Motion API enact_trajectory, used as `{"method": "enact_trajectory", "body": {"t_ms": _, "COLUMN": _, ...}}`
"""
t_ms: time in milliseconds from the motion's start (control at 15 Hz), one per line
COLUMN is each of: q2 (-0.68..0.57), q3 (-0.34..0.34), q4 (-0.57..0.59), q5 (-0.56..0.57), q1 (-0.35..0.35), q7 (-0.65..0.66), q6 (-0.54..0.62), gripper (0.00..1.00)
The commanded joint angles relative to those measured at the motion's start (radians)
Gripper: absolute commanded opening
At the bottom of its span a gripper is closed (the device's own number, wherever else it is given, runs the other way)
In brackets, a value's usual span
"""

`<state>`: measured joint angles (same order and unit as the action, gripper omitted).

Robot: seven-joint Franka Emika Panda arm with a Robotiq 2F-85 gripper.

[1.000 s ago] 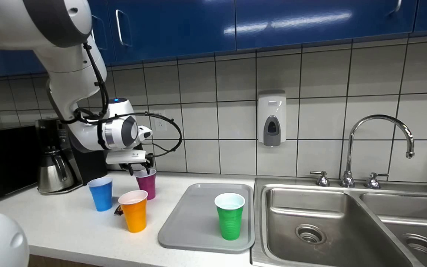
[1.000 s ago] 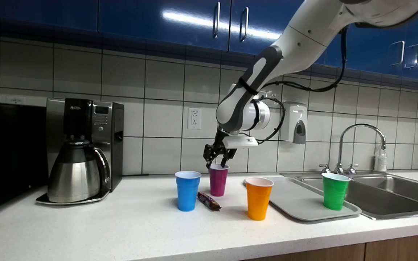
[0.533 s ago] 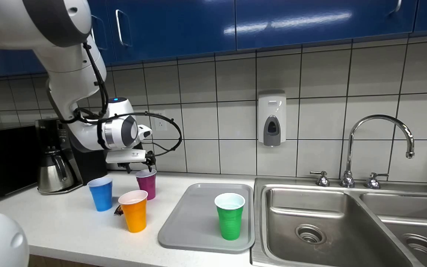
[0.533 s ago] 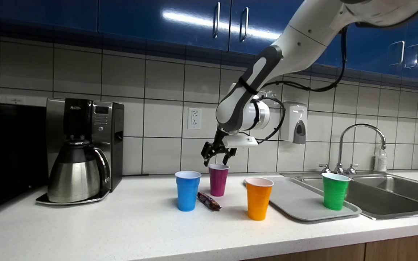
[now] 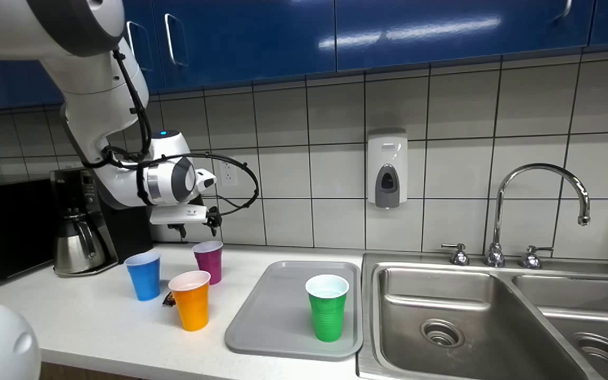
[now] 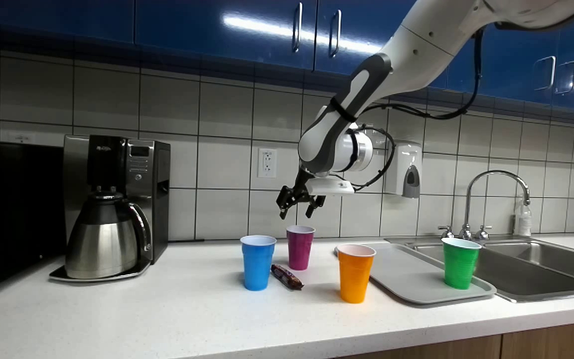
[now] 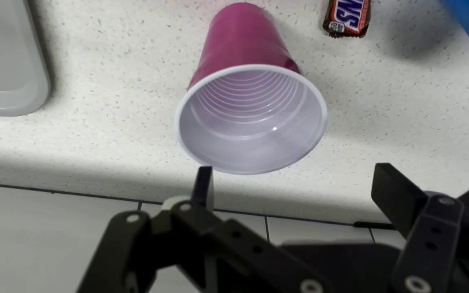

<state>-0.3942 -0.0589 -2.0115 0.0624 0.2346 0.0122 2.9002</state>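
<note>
When looking down in the wrist view, see a purple cup [image 7: 250, 89] at the upper middle of the frame, with its pale inside showing. In an exterior view, find it at the lower middle, upright on the white counter [image 6: 192, 309] near the tiled wall [image 6: 224, 164]. Just above its rim, note the gripper [image 6: 296, 215] — spread wide, holding nothing, apart from the cup. In the wrist view, spot both fingers [image 7: 397, 197] across the lower half, one left of centre and one well to the right. Beside the cup, see a candy bar [image 6: 287, 277] in a dark wrapper, lying aslant near a blue cup [image 6: 257, 263]. To the right of these in an exterior view, find an orange cup [image 6: 355, 273], then a gray tray [image 6: 406, 279] with a green cup [image 6: 460, 263] standing on it. In both exterior views, see the sink [image 5: 457, 285] and tap [image 5: 539, 167] toward the right, with a soap dispenser [image 5: 387, 168] on the tiled wall. At left, find a coffee maker [image 6: 137, 184] with its pot [image 6: 101, 249] — and along the top, blue cabinets [image 5: 251, 42].
</note>
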Motion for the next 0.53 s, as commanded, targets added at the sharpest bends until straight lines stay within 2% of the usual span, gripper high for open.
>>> {"method": "enact_trajectory", "body": {"t_ms": 0, "q2": 0.066, "q3": -0.025, "q4": -0.06, "q5": -0.016, "q1": -0.031, "q7": 0.009, "q6": -0.001, "gripper": 1.0}}
{"method": "enact_trajectory", "body": {"t_ms": 467, "q2": 0.145, "q3": -0.031, "q4": -0.126, "q5": -0.035, "q1": -0.059, "q7": 0.0, "q6": -0.003, "gripper": 1.0}}
